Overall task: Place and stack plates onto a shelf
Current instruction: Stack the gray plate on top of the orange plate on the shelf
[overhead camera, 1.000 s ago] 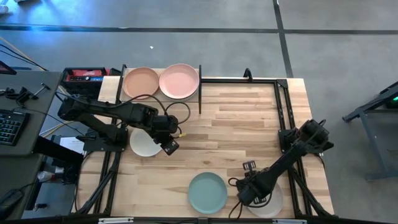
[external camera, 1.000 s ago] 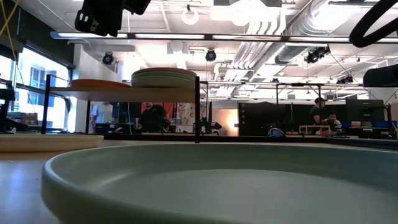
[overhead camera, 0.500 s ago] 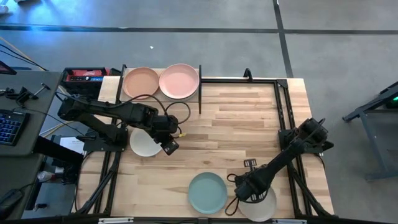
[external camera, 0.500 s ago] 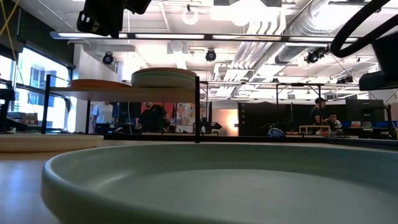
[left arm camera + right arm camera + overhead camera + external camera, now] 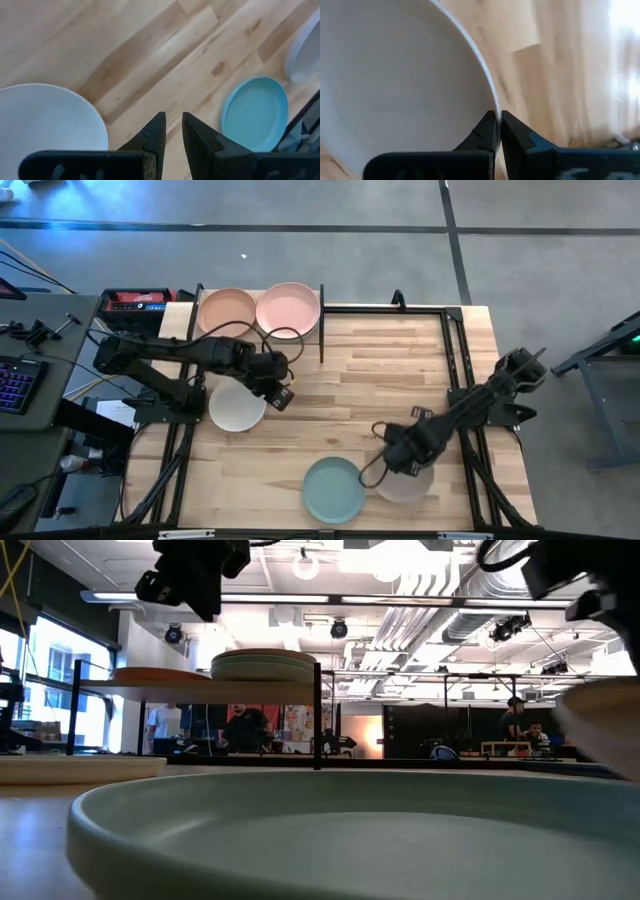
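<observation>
Stacking underway: right end effector [image 5: 393,463] is clamping beige plate [image 5: 408,482]; shelf [image 5: 258,313] is holding two stacks; white plate [image 5: 236,407], teal plate [image 5: 334,490] are remaining on surface [image 5: 400,370]

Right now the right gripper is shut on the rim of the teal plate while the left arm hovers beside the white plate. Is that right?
Not quite. The right gripper is shut on the rim of the beige plate, not the teal plate beside it, as the high view shows. The left gripper does hover beside the white plate.

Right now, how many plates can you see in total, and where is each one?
5. Salmon plate and pink plate sit on the shelf. White plate lies under the left arm. Teal plate lies at the near edge. Beige plate is held by the right gripper. Stacked plates may hide more.
</observation>
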